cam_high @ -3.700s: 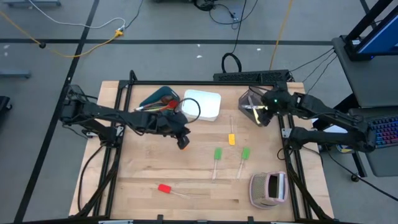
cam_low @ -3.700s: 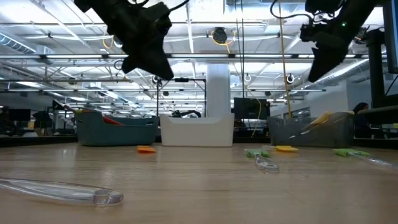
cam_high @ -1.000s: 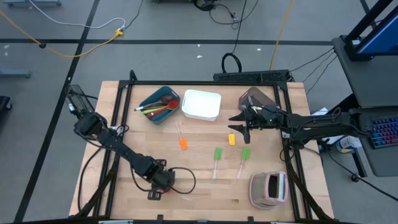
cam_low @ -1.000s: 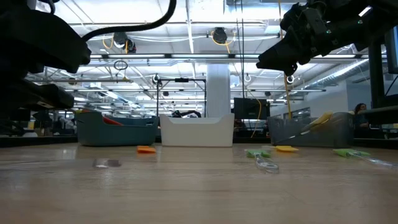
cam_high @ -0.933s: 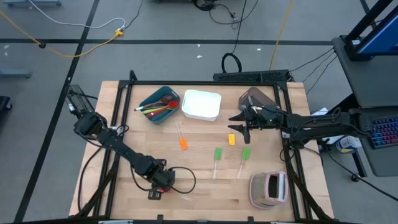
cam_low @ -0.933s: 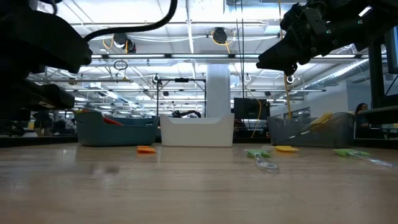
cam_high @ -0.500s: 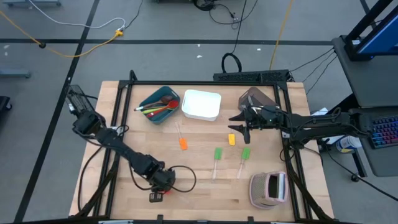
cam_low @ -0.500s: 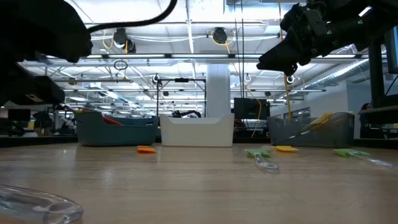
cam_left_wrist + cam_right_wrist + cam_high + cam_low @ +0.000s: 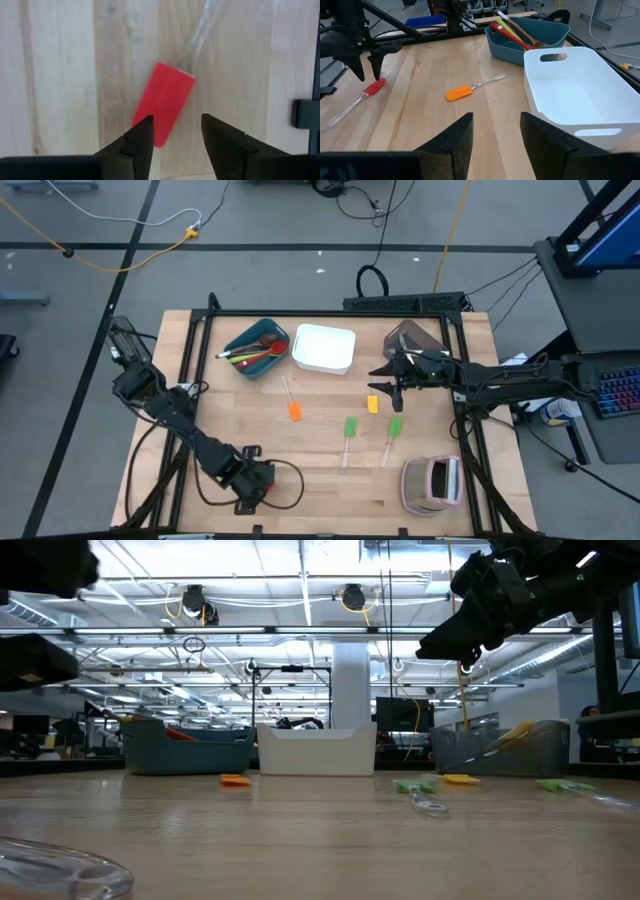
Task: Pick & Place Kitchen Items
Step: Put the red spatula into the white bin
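The left gripper (image 9: 172, 145) hangs over the near left part of the wooden table (image 9: 320, 475), jaws released and spread, holding nothing. Just ahead of its fingertips (image 9: 145, 125), partly under the left one, lies the red spatula (image 9: 163, 102) flat on the wood, its clear stick (image 9: 202, 25) running away from the jaws at a slant. In the right wrist view that same spatula (image 9: 374, 86) lies right beside the tips of the left gripper (image 9: 364, 65), clear of them. The right gripper (image 9: 495, 135) is poised well above the table's far right part, its jaws also parted and empty. Ahead of it and a little to one side lies the orange spatula (image 9: 458, 93) on its clear stick, apart from the fingers; farther on stands the teal bin (image 9: 530, 35) holding red, green and wooden spoons (image 9: 512, 30), and close beside the jaws sits the white bin (image 9: 575, 95). From above, a yellow spatula (image 9: 372, 404) lies just below this gripper (image 9: 392, 386), with two green spatulas (image 9: 350, 427) nearer the front edge and a pink-grey striped object (image 9: 432, 483) at the near right corner.
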You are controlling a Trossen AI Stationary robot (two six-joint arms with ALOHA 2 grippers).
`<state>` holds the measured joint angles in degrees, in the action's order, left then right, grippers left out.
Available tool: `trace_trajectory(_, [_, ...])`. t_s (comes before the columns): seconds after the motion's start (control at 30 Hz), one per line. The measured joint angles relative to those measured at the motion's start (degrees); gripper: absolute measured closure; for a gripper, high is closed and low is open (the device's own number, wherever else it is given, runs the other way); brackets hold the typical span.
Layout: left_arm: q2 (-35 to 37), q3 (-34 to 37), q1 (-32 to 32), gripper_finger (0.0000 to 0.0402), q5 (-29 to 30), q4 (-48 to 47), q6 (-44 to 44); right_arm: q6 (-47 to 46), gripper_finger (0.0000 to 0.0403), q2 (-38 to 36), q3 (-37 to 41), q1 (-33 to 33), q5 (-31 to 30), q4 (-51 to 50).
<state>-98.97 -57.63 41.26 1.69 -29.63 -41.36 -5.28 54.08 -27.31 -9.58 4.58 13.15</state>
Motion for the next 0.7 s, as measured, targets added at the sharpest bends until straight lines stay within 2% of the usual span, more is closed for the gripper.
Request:
trace_trajectory(0.4, [-0.73,-0.02,3.18,0.0206,9.87,-0.06,1.44,0.0,0.0248,0.0,0.0,0.0,0.0,0.05])
trace_trajectory(0.5, [-2.05,-0.02,3.01,0.0206,9.25,-0.29,3.25,0.0,0.0248,0.0,0.0,0.0,0.02,0.04])
trace_trajectory(0.6, [-3.91,-0.18,3.2,0.0206,5.57,-0.32,5.33,0.0,0.0248,0.0,0.0,0.0,0.02,0.02])
trace_trajectory(0.7, [-5.29,-0.35,3.36,0.0206,5.35,-1.2,6.08,0.0,0.0248,0.0,0.0,0.0,0.02,0.07])
